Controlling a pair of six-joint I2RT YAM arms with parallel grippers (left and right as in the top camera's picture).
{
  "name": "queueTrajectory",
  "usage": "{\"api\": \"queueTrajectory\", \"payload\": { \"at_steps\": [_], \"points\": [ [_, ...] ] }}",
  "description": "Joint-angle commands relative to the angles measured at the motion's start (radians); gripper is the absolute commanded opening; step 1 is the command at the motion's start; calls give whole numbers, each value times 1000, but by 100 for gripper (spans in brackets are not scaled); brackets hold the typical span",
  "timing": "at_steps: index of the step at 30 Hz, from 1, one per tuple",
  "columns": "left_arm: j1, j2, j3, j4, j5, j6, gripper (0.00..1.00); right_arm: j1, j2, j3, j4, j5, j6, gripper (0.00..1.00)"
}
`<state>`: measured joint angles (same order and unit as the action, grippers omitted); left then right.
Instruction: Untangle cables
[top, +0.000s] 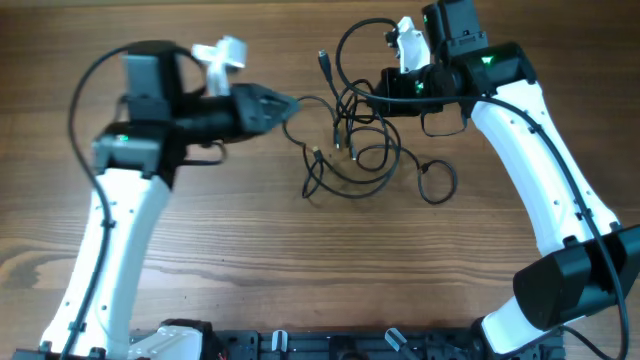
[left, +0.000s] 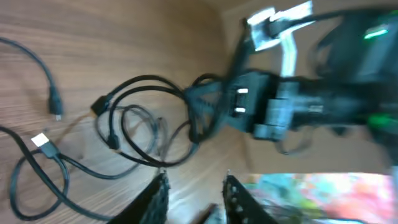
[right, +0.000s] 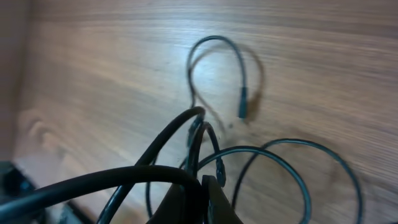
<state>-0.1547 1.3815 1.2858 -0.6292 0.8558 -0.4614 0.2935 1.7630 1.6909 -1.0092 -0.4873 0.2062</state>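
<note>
The cables lie as a tangle of thin black cords in the middle of the wooden table, with one plug end pointing away. My right gripper is at the tangle's upper right and is shut on a black cable, which it holds high above the table. In the right wrist view the gripper pinches that cord, with loops below it. My left gripper is just left of the tangle. It stands open with nothing between its fingers, and the cables lie just beyond its tips.
A single loop trails out to the right of the tangle. The arm bases line the front edge of the table. A colourful surface shows past the table edge in the left wrist view.
</note>
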Motion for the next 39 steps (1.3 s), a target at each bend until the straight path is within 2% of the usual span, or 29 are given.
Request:
{"api": "queueTrajectory", "payload": {
  "at_steps": [1, 6, 9, 12, 15, 21, 24, 30, 32, 39],
  "points": [
    [-150, 26, 8, 0, -383, 13, 30, 1, -15, 3, 4, -137, -24, 4],
    [-272, 56, 8, 11, -536, 37, 25, 1, -15, 3, 1, -161, -23, 4],
    [-280, 80, 8, 35, -535, 41, 18, 1, -15, 3, 1, -174, -24, 4],
    [-280, 81, 8, 65, -510, 39, 17, 1, -14, 3, 1, -173, -24, 4],
    [-280, 56, 8, 72, -473, 39, 22, 1, -14, 3, 2, -173, -24, 4],
    [-280, -47, 8, 49, -439, 66, 39, 1, -14, 3, 2, -173, -23, 4],
    [-282, -76, 8, 8, -445, 110, 41, 1, -14, 3, 2, -173, -23, 4],
    [-307, -44, 6, -35, -451, 118, 39, 1, -14, 3, 2, -174, -22, 4],
    [-323, -29, 6, -42, -511, 117, 40, 1, -14, 3, 1, -174, -23, 4],
    [-329, 37, 5, 58, -616, 114, 39, 1, -14, 3, 0, -174, -22, 4]
  ]
}}
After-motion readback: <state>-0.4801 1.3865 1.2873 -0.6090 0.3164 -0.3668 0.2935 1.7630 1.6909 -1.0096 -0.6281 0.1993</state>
